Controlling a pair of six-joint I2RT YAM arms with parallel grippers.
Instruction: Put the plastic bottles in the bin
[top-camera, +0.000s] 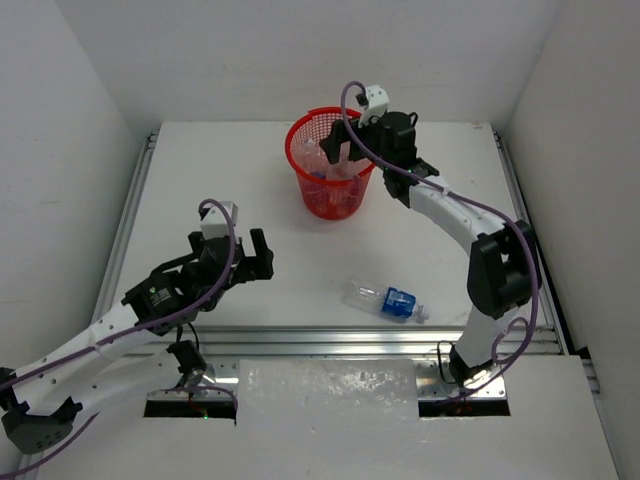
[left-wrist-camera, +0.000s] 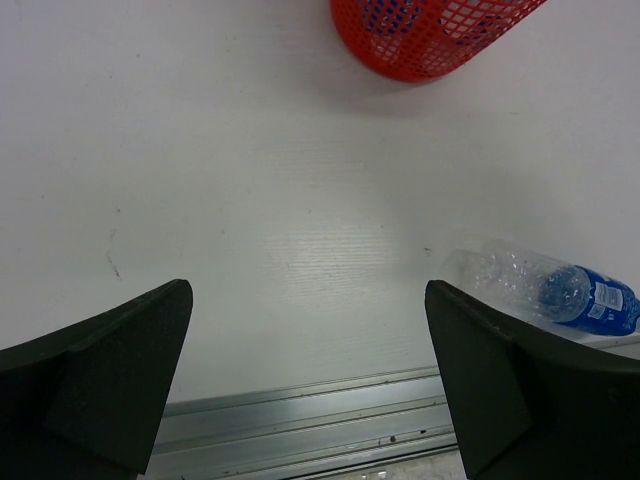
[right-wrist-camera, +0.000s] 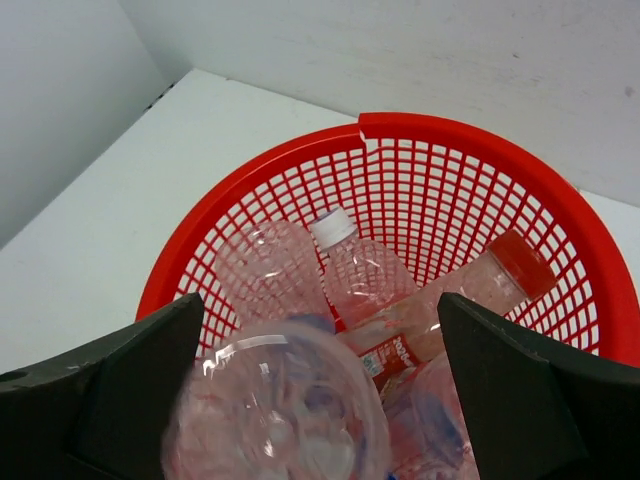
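Note:
The red mesh bin (top-camera: 335, 200) stands at the back middle of the table. My right gripper (top-camera: 340, 148) hovers over its mouth, jaws wide apart. In the right wrist view the gripper (right-wrist-camera: 320, 305) frames a blurred clear bottle (right-wrist-camera: 280, 410) that lies loose between the fingers above the bin (right-wrist-camera: 480, 135). Several bottles lie inside, among them a white-capped one (right-wrist-camera: 350, 265) and a red-capped one (right-wrist-camera: 470, 295). One blue-labelled bottle (top-camera: 385, 298) lies on the table near the front edge. My left gripper (top-camera: 232, 262) is open and empty, left of that bottle (left-wrist-camera: 560, 290).
A metal rail (top-camera: 330, 340) runs along the table's near edge, also in the left wrist view (left-wrist-camera: 300, 420). White walls close in the table at the back and sides. The bin's base shows at the top of the left wrist view (left-wrist-camera: 430, 40).

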